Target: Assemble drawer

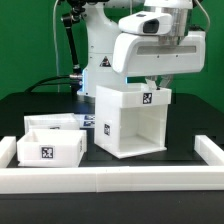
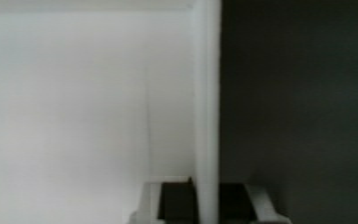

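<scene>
drawer housing sits mid-table, trays at its 8 o'clock; gripper at its 1 o'clock corner, fingers pinched narrowly on its wall. an off-centre pull could tip or twist it.

Arm bent forward, wrist vertical, jaws pointing down

Exterior view fronts the housing; wrist view sits close against it.
</scene>
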`<action>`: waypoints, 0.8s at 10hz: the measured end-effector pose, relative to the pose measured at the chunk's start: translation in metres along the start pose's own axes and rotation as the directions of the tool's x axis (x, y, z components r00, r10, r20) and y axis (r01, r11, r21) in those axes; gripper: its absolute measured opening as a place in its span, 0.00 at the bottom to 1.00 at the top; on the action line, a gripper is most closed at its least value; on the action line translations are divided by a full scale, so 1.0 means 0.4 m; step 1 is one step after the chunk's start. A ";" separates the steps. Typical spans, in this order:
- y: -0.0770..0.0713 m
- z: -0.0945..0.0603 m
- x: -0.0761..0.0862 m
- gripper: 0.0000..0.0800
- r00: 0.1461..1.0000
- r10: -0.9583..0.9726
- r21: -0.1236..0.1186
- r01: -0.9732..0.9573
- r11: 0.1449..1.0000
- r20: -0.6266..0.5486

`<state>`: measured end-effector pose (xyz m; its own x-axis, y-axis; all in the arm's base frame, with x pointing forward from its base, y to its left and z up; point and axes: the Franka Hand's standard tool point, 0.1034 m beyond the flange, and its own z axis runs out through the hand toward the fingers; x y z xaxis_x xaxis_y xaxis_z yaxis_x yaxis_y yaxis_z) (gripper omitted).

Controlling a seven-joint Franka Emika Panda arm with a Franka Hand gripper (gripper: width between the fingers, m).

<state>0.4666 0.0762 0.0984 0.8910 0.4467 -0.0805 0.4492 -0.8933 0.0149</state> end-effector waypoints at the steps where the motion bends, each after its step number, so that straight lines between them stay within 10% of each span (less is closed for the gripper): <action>1: -0.001 0.000 0.000 0.05 1.000 -0.001 0.000 0.001 1.000 0.000; 5: 0.000 0.000 0.001 0.05 0.998 0.070 0.008 -0.070 0.998 0.005; 8: 0.044 -0.021 0.085 0.05 0.989 0.140 0.049 -0.141 0.989 0.039</action>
<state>0.5054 0.0761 0.1042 0.9419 0.3154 -0.1160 0.3149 -0.9489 -0.0227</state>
